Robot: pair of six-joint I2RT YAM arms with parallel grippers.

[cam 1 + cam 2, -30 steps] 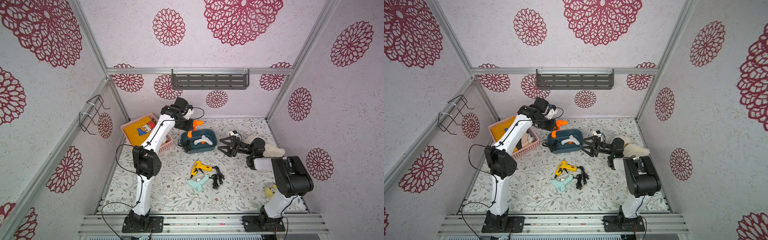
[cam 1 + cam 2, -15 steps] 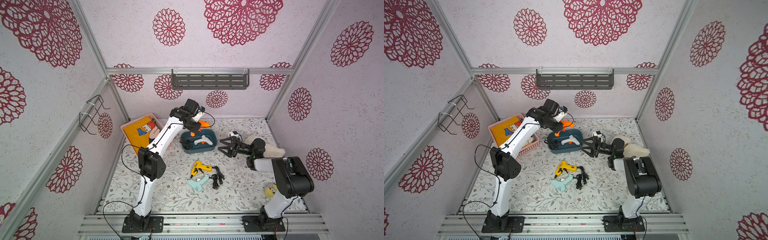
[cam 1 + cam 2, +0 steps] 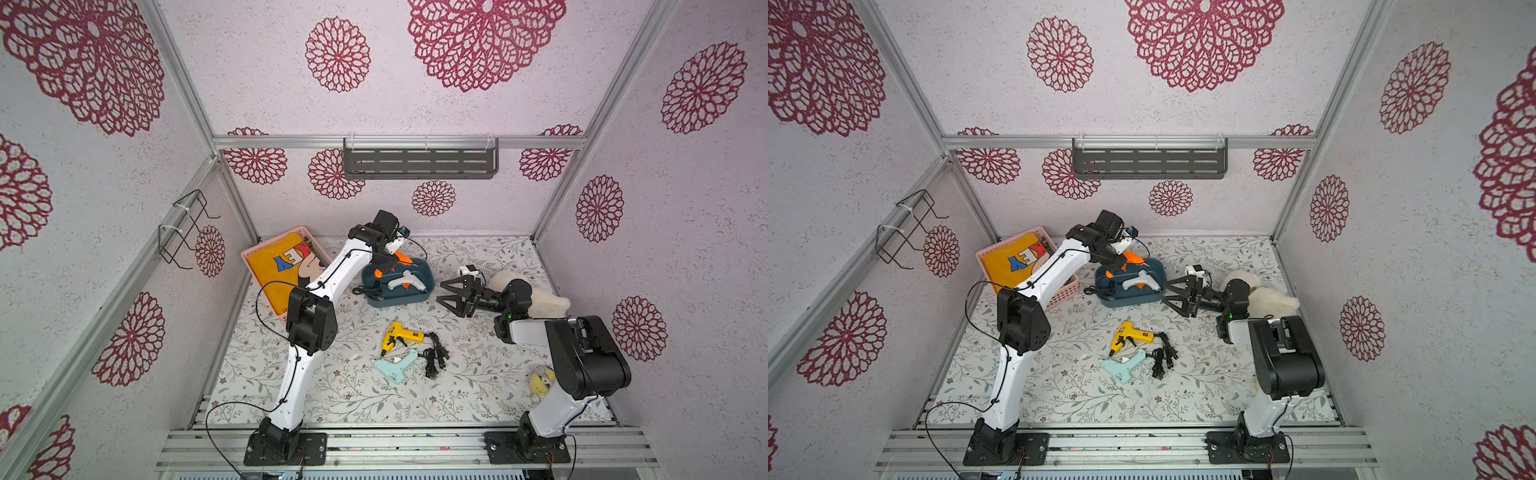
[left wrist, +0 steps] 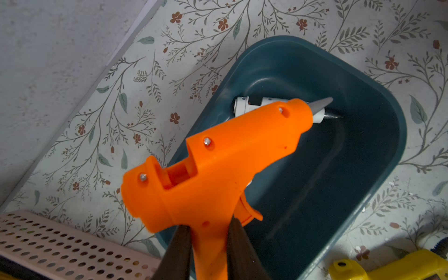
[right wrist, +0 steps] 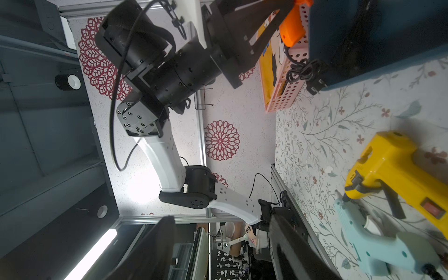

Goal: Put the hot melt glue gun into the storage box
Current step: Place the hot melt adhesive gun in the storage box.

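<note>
Two left gripper (image 4: 208,232) fingers (image 4: 179,247) clench the orange glue gun (image 4: 218,164) above the storage box (image 4: 388,104); released here, it may hit the white gun (image 4: 242,106) beyond their tips and tumble out. The right gripper (image 3: 451,297) gapes empty.

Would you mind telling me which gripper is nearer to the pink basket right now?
Left. The left gripper, shut on the orange glue gun, hangs over the storage box beside the pink basket; the open right gripper sits beyond the box's far end.
</note>
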